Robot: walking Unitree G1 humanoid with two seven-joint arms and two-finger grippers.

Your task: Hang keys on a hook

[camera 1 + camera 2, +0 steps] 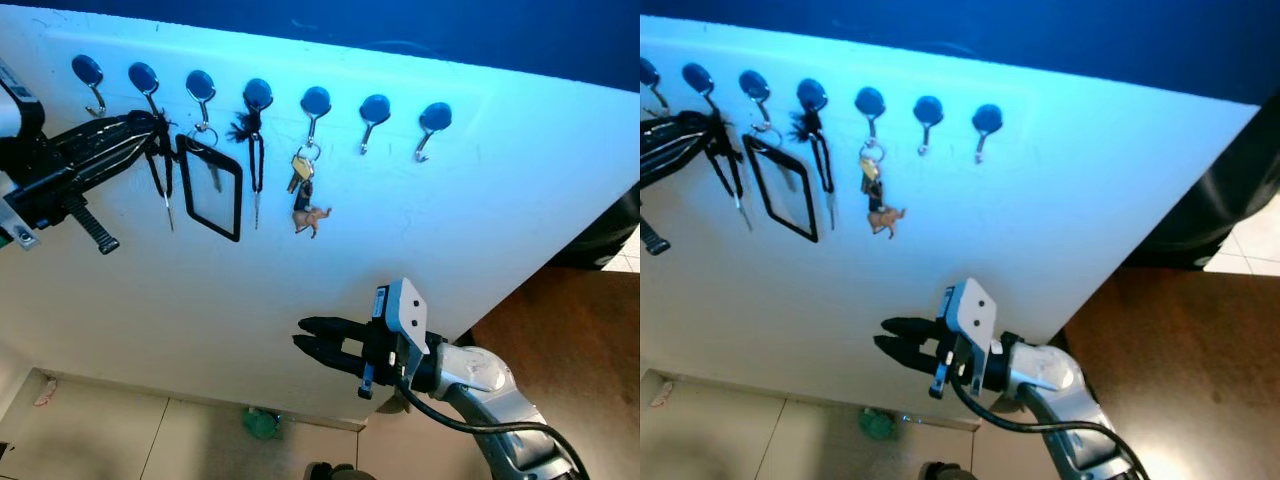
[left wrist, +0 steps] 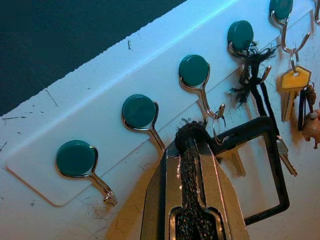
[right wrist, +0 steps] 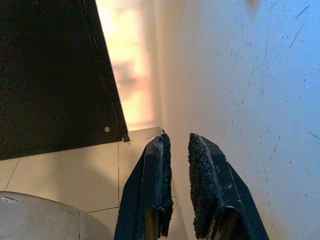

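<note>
Seven blue-capped hooks [image 1: 258,96] run in a row along the top of a white board [image 1: 480,200], each with a metal prong curling out so a ring or loop can drop over it. At the left end the first hook [image 1: 88,72] is bare. Just right of it, the left pincer [image 1: 150,130] reaches in level with the second hook [image 1: 144,78], its black fingers pressed together on the dark cord of a key bunch [image 1: 165,185]; the keys dangle below the fingertips against the board. In the left wrist view the fingers sit just beneath that hook's prong, so I judge the cord is being lifted to slip over it, and it is not yet clearly seated. Next along, a black rectangular frame [image 1: 210,190] hangs by its ring from the third hook, a tasselled black lanyard [image 1: 255,160] from the fourth, and a brass key with a small animal charm [image 1: 310,200] from the fifth. Hooks six and seven are free. Lower down, the right pincer [image 1: 320,340] waits near the board with its fingers slightly apart, holding nothing, clear of the working arm.
</note>
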